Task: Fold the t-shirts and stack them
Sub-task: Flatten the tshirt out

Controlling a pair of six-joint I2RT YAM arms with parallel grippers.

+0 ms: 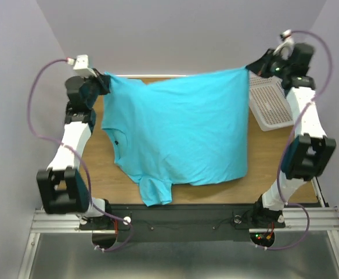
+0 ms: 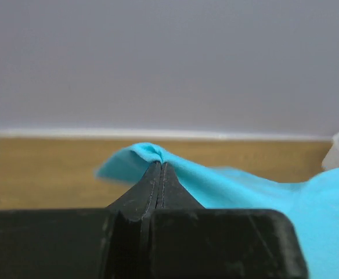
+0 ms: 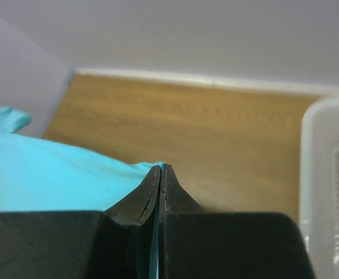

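Note:
A turquoise t-shirt [image 1: 181, 131] hangs stretched between my two grippers above the wooden table, its lower part draping toward the near edge with a sleeve [image 1: 155, 192] at the bottom. At the far left my left gripper [image 1: 104, 81] is shut on one corner of the t-shirt [image 2: 149, 152]; the fabric bunches at its fingertips [image 2: 159, 165]. The right gripper [image 1: 252, 67], at the far right, is shut on the other corner, and a thin edge of the t-shirt [image 3: 53, 171] runs between its closed jaws [image 3: 160, 167].
A white perforated basket [image 1: 269, 103] lies on the table at the back right, just beside the right gripper, also seen as the basket [image 3: 329, 180]. Grey walls close in the back and sides. Bare wood table [image 1: 268, 163] shows to the right of the shirt.

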